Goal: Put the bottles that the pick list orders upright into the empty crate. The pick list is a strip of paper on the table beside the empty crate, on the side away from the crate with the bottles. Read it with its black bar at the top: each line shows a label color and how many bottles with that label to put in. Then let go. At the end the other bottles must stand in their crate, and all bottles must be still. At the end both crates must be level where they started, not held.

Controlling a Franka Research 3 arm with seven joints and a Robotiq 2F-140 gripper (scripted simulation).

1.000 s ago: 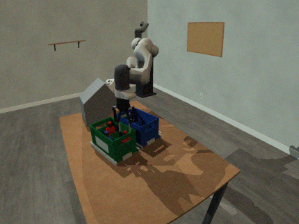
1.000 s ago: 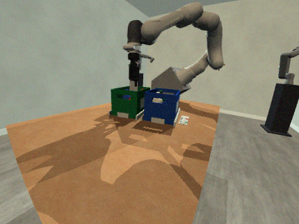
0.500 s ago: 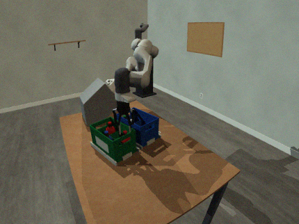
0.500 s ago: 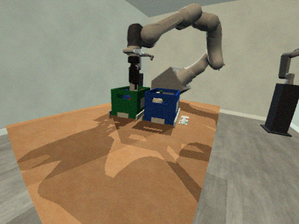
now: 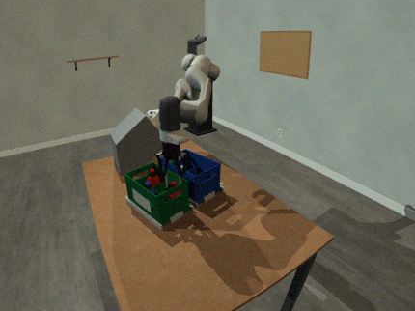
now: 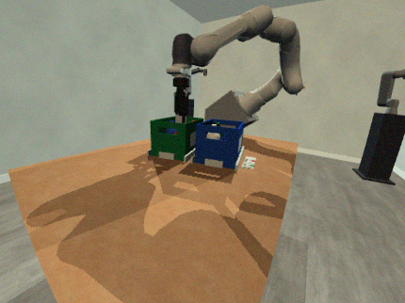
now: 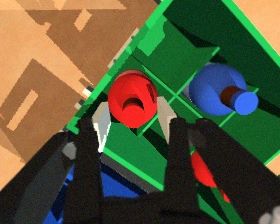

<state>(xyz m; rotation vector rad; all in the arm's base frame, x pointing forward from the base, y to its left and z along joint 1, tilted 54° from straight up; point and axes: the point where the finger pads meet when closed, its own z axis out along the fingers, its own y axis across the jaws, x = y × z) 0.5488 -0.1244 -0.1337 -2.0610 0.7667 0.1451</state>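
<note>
The gripper (image 5: 174,179) (image 6: 181,119) (image 7: 134,120) points down into the green crate (image 5: 169,212) (image 6: 167,148) (image 7: 204,48), one finger on each side of a red bottle (image 5: 174,184) (image 7: 131,92). Gaps show beside the bottle, so the gripper is open. A blue bottle (image 5: 147,185) (image 7: 216,89) and another red bottle (image 5: 153,179) (image 7: 202,169) stand in the same crate. The blue crate (image 5: 205,183) (image 6: 218,151) (image 7: 115,184) is beside it. A pale thing (image 6: 213,135) shows through its handle hole. The pick list (image 6: 249,163) lies beside the blue crate, too small to read.
Both crates stand close together on the wooden table (image 5: 159,268) (image 6: 155,271). A grey slanted block (image 5: 132,145) (image 6: 225,107) stands behind the crates. A dark pedestal (image 6: 382,146) stands on the floor away from the table.
</note>
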